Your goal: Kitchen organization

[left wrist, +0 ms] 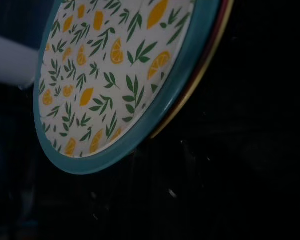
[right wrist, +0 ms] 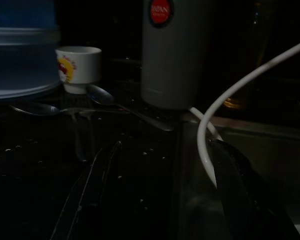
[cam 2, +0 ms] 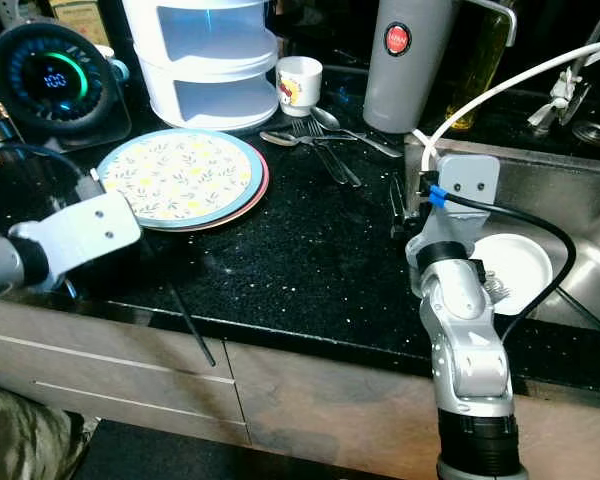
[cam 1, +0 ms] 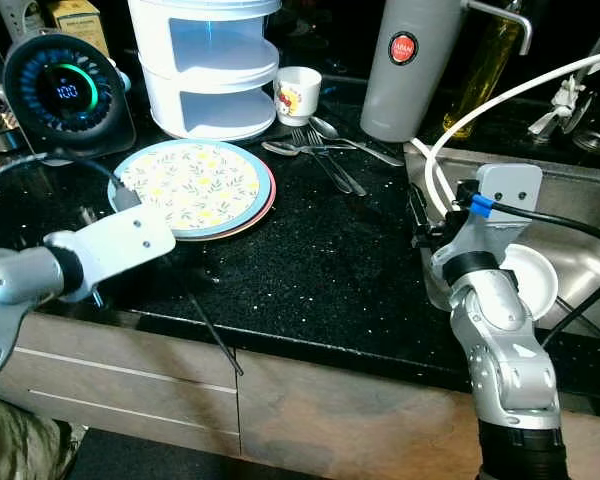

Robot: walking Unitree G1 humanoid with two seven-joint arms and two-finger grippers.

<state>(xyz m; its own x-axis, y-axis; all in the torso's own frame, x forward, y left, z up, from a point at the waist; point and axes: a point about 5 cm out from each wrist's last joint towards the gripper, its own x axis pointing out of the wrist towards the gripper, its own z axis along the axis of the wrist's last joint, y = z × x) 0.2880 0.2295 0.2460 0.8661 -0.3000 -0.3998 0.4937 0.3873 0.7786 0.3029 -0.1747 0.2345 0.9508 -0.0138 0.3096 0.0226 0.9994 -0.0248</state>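
While the right arm waits at the counter's edge and the left moves by the plates: nothing is held, and the kitchen things lie spread over the black speckled stone countertop (cam 1: 320, 260).
Left gripper (cam 1: 208, 330): low at the near edge of the counter, just beside the plates; I cannot tell whether its pincer is apart or together.
Right gripper (right wrist: 165, 200): at the lip of the stainless steel sink (cam 1: 580, 240), its two black fingers spread apart and clamped on nothing, aimed toward the flask and cutlery.
Plates: a stack of round plates, the top one teal-rimmed with a lemon-and-leaf print (cam 1: 192, 185), a pink rim and a yellowish one under it; they lie flat in front of the white tiered plastic container (cam 1: 208, 70).
Cutlery: steel spoons and forks (cam 1: 325, 150) lying loose between the plates and the flask.
Risk, left side: the stacked rims sit close together, so a grab might catch one plate only, or shove the whole stack along the slick stone.
Risk, right side: a white hose (cam 1: 500, 105) curves right past the open fingers (easy to snag), and the tall grey cylindrical flask (cam 1: 412, 65) would likely topple if nudged high up.
Risk, cutlery: thin and flat on stone, so it will probably skid away from a pinch.
Writing: the flask's round red badge seems to read "JAPAN"; smaller text is illegible.
Display: the round black dial device (cam 1: 65, 92) shows lit digits, possibly "100".
Cup: a small white cup (cam 1: 297, 95) with a cartoon print, no words I can read.
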